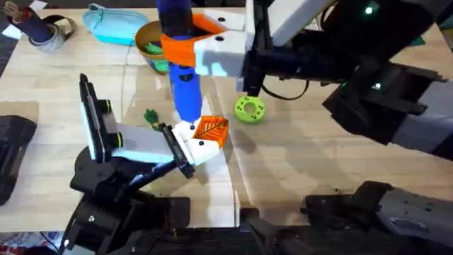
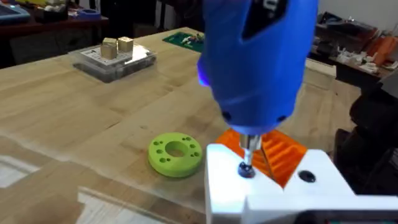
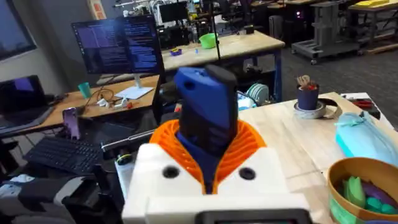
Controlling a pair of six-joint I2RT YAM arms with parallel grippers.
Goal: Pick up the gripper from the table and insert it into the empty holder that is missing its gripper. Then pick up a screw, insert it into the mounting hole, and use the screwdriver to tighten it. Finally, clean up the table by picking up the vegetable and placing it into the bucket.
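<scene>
My right gripper (image 1: pixel 202 49) is shut on the blue screwdriver (image 1: pixel 185 85), its orange ribbed pads (image 3: pixel 245 146) clamped around the body. The screwdriver stands upright with its tip on a dark screw (image 2: pixel 247 169) in the white holder (image 1: pixel 190 147) that ends my left arm. The orange ribbed gripper (image 1: pixel 211 129) sits in that holder, just right of the tip. A small green vegetable (image 1: pixel 150 115) lies on the table (image 1: pixel 297 163) left of the screwdriver. The bucket (image 1: pixel 145 34) stands behind, with greens inside.
A green disc with holes (image 1: pixel 249 108) lies right of the holder. A light blue pouch (image 1: pixel 113 25) is at the back left beside a cup on a tape roll (image 1: pixel 42 32). A clear box with small blocks (image 2: pixel 115 56) stands farther off.
</scene>
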